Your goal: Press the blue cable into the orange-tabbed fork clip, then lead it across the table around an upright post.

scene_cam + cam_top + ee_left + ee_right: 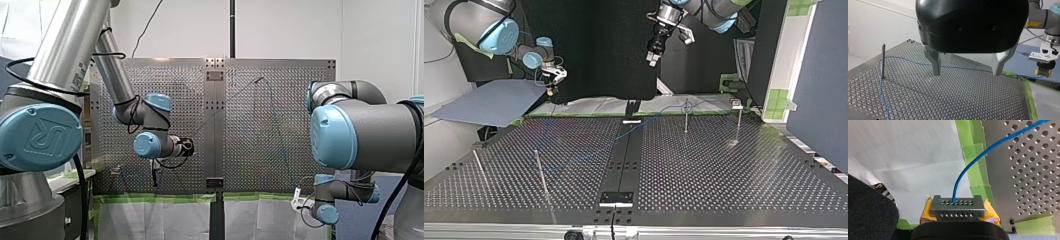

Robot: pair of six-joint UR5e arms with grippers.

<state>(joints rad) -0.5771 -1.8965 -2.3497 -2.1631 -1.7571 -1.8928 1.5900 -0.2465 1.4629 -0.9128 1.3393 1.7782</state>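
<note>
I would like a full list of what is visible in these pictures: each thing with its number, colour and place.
perforated table: one, silver, below both arms.
upright posts: four, metal, two toward each side of the top view.
blue cable: one, blue, bends round one post, crosses the table to my right gripper.
green tape: several strips, green, along the table's edge.
sheet: one, grey-blue, beside the table at the top view's left.
small fixture: one, white, at the table's far middle edge.
left gripper: black, metal fingers, open above the table.
right gripper: yellow pads, holding a grey metal block from which the blue cable runs, past the taped edge.
</note>
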